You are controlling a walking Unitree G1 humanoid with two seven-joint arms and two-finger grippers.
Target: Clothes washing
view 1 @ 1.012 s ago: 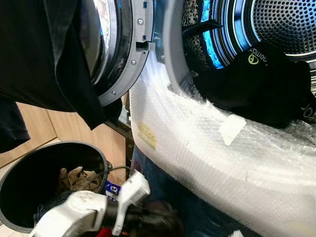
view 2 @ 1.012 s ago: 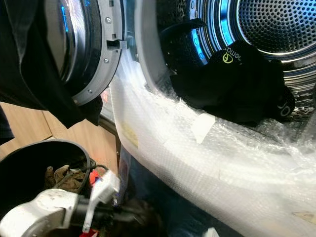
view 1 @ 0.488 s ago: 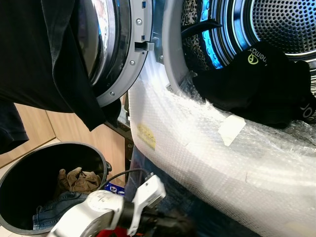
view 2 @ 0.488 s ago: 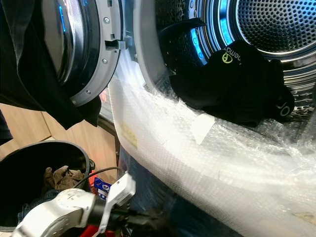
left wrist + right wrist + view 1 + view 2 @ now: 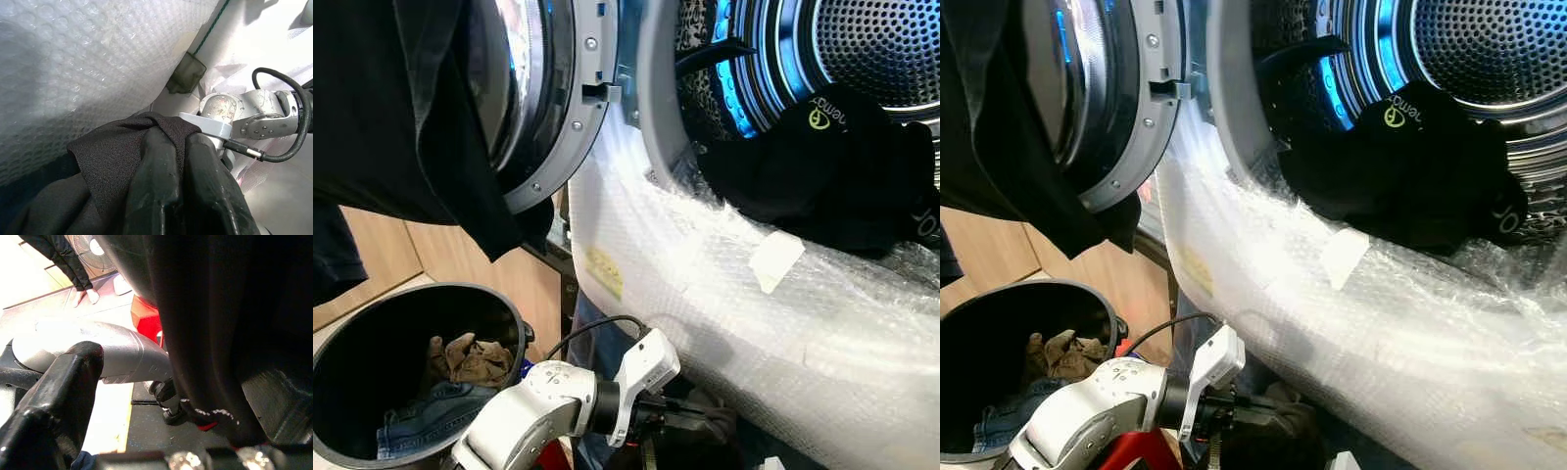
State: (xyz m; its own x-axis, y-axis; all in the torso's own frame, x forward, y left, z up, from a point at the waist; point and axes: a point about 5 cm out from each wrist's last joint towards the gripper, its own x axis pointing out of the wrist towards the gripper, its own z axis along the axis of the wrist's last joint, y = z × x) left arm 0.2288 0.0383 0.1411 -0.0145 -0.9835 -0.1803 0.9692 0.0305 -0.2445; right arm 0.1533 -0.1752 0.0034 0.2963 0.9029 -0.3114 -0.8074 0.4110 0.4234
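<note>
Now your left gripper (image 5: 168,161) pinches a dark garment (image 5: 112,161) below the bubble-wrapped washer (image 5: 724,284); your right gripper's (image 5: 161,396) jaws can't be told.

We see blue light glowing inside the drum (image 5: 862,49) and hard white glare blowing out the bubble wrap (image 5: 724,264). The laundry bin (image 5: 372,343) sits in shadow — the right wrist view is washed out at left, its near fingers (image 5: 54,396) blurred.
</note>
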